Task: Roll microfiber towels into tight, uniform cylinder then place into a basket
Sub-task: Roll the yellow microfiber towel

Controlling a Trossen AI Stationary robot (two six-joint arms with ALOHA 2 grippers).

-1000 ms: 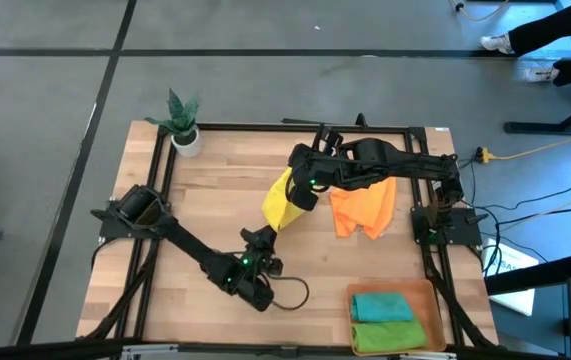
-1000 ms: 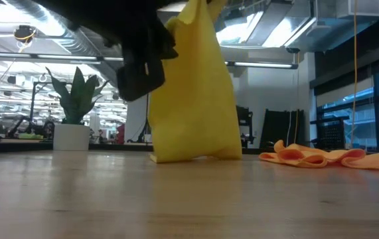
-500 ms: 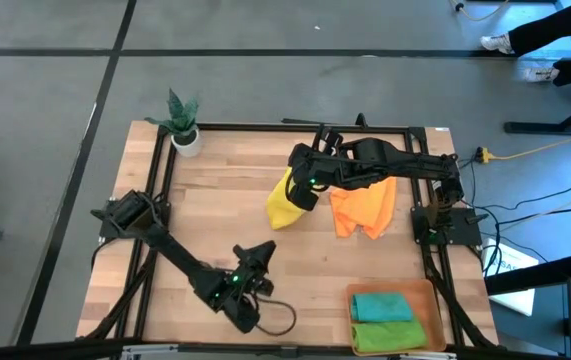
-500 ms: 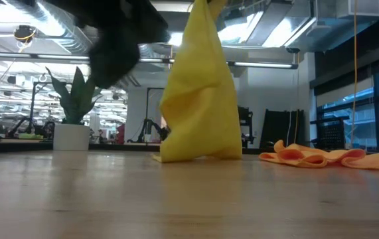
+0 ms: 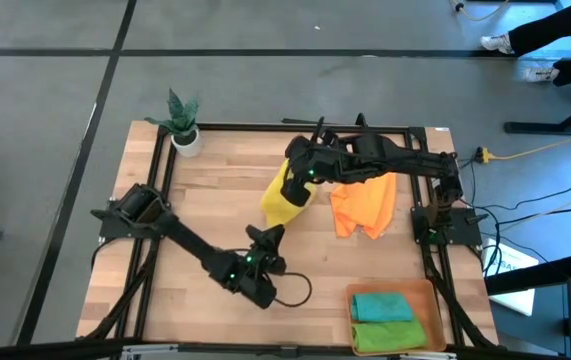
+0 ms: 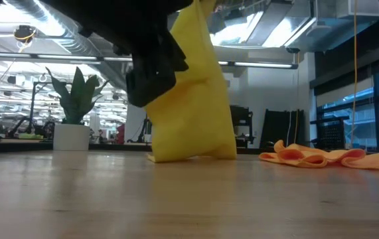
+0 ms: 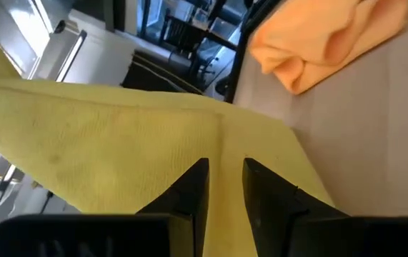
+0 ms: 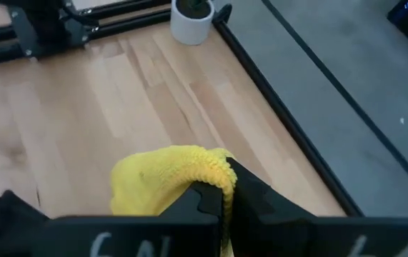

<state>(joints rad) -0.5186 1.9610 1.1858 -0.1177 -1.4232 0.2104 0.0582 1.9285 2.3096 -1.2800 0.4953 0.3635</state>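
Note:
A yellow towel (image 5: 283, 195) hangs from my right gripper (image 5: 303, 172), which is shut on it above the middle of the table. My left gripper (image 5: 270, 238) stands open and level on the near side of the towel's lower part (image 7: 118, 143). Its two fingers point at the cloth with a narrow gap (image 7: 225, 175) between them. An orange towel (image 5: 363, 207) lies crumpled on the table to the right. A teal towel (image 5: 382, 306) and a green towel (image 5: 390, 336) lie rolled in the basket (image 5: 427, 292) at the near right corner. My right gripper pinches a bunched upper edge of the yellow towel (image 8: 214, 168) between its two fingers, slanting down from above. The towel hangs below the fingers in loose folds, and its lower end (image 6: 189, 157) rests on the table. My left gripper is close to the cloth; I cannot tell whether it touches it.
A small potted plant (image 5: 185, 135) stands at the far left corner. A black frame (image 5: 265, 126) runs around the wooden table. Bare wood lies left of the yellow towel and along the near edge.
My left gripper swung away toward the table's near left, then came back toward the yellow towel's lower part and rolled a little. The towel swayed and changed shape under my right gripper, while its lower end stayed on the table.

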